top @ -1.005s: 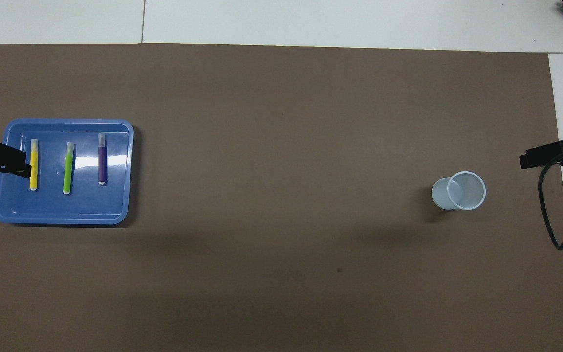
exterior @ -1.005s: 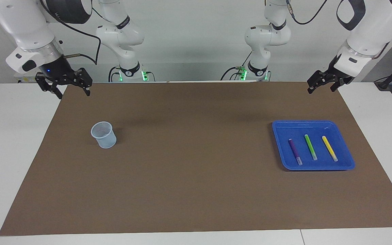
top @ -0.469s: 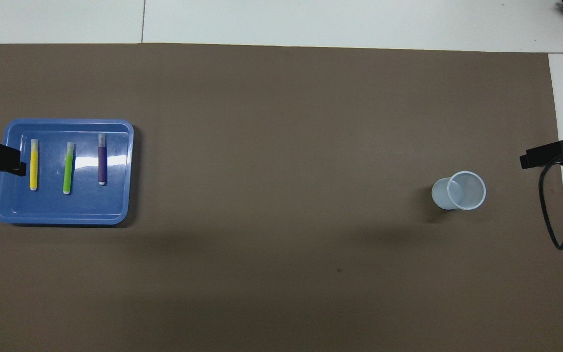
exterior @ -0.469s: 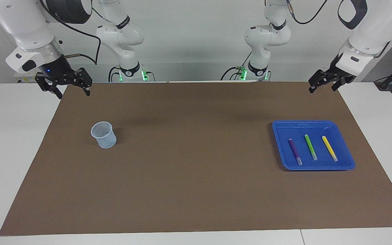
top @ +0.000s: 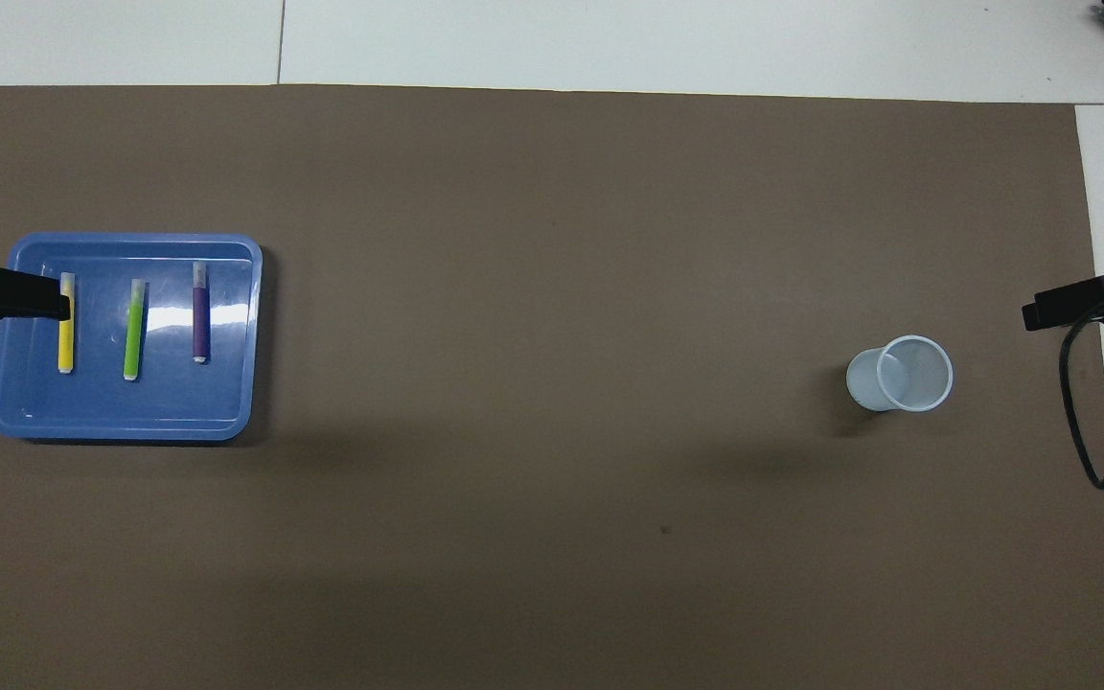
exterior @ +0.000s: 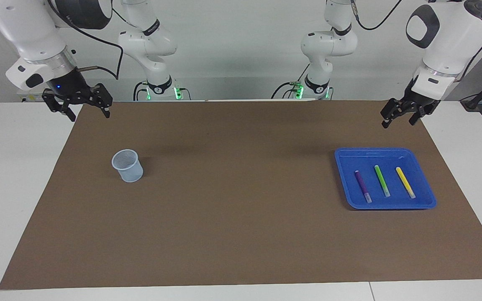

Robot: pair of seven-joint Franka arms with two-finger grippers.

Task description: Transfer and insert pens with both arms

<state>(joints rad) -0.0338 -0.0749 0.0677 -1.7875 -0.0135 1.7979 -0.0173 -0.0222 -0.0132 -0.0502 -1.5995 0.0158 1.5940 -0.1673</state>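
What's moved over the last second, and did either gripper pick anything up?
Only the left arm moved: its wrist swung round and the left gripper dropped slightly toward the blue tray, open and holding nothing. The right gripper waits, open and empty, over the mat's edge. The purple pen, green pen and yellow pen lie unmoved in the tray; the cup stayed put.

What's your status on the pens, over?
Left end effector open, in the air near the blue tray; right end effector open, waiting. Purple pen, green pen, yellow pen lying in tray, untouched. Cup upright, nothing in the way.
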